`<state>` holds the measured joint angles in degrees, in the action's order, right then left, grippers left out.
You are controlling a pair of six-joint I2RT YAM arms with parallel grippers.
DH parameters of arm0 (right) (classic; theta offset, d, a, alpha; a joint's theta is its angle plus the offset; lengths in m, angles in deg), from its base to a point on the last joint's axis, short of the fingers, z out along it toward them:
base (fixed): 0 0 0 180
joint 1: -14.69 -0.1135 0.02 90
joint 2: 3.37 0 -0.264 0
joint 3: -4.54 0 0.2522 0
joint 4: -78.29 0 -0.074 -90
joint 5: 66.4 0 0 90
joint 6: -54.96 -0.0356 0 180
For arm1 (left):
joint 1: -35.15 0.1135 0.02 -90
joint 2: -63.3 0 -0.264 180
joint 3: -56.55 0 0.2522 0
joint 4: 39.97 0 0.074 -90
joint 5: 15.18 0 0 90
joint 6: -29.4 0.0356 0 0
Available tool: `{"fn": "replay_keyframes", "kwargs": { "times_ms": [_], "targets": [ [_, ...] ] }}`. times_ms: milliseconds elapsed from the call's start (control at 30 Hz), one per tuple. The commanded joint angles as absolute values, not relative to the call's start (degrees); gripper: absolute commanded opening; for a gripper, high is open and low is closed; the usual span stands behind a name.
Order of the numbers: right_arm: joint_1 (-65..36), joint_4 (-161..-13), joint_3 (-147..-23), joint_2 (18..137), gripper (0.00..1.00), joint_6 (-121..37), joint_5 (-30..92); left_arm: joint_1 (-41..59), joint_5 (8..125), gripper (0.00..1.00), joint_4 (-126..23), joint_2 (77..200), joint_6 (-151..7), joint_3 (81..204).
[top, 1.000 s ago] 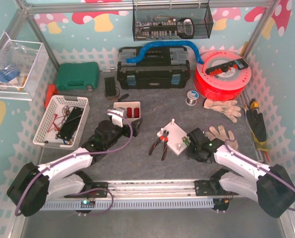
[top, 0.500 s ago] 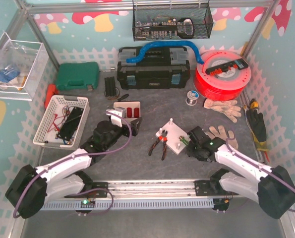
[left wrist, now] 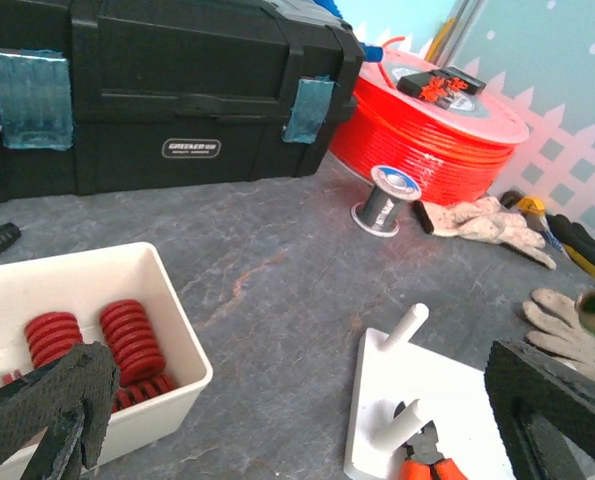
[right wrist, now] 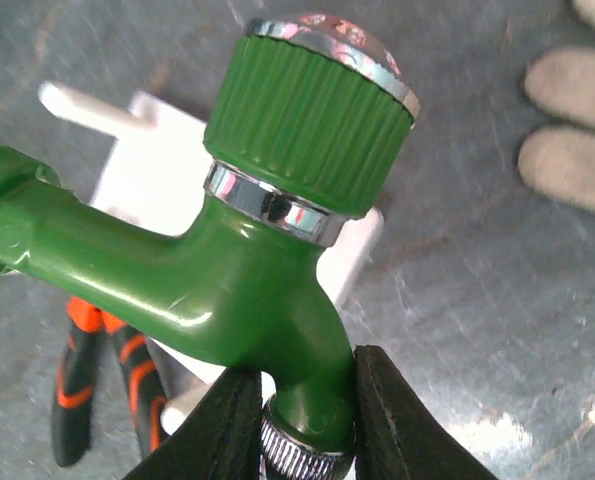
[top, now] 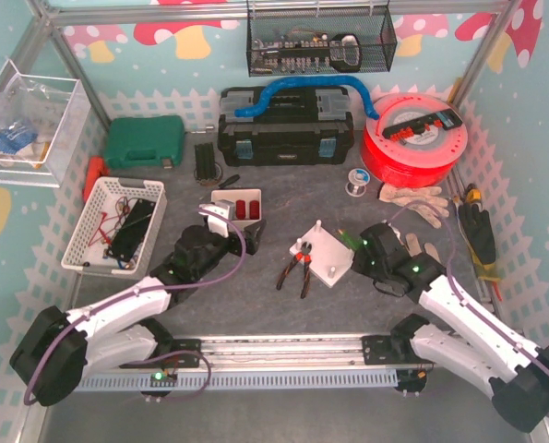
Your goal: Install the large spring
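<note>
Right gripper (right wrist: pixel 302 412), frame bottom: pinching green tap (right wrist: pixel 267 270) by narrow neck; top-heavy, may pivot, slip; Left gripper (left wrist: pixel 297 410): spread wide

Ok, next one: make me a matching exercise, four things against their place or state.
1 green tap; 2 red springs; 3 pliers; 4 left pincer.
A in the white bin; B open, empty; C clamped in the right pincer; D at the white peg plate's edge.
Pairs: 1-C, 2-A, 3-D, 4-B.
</note>
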<state>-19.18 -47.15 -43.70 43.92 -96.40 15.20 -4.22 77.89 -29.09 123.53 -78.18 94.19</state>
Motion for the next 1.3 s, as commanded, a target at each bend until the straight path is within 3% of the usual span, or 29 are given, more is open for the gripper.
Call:
{"fn": "replay_keyframes", "kwargs": {
  "times_ms": [0,233,467,867,1267],
  "targets": [
    [-19.59,-47.18,-48.54,44.02,0.04,-92.37,5.70,-4.86,76.22,0.99,-28.54,123.60,-77.91,93.61],
    [-16.18,-54.37,-55.85,55.37,0.03,-80.60,-8.12,-4.99,75.78,0.98,-28.33,124.27,-78.00,93.70],
    [-1.58,-71.89,-54.00,65.64,0.04,-69.93,1.49,-5.06,74.95,0.95,-27.83,125.37,-77.90,93.81],
    [7.57,-85.40,-54.14,87.35,0.10,-69.12,13.01,-5.23,72.66,0.88,-28.29,127.85,-77.74,95.13],
    [8.10,-81.93,-55.96,91.35,0.49,-71.99,7.88,-5.28,74.14,0.83,-30.92,128.12,-77.72,96.47]
  ]
}}
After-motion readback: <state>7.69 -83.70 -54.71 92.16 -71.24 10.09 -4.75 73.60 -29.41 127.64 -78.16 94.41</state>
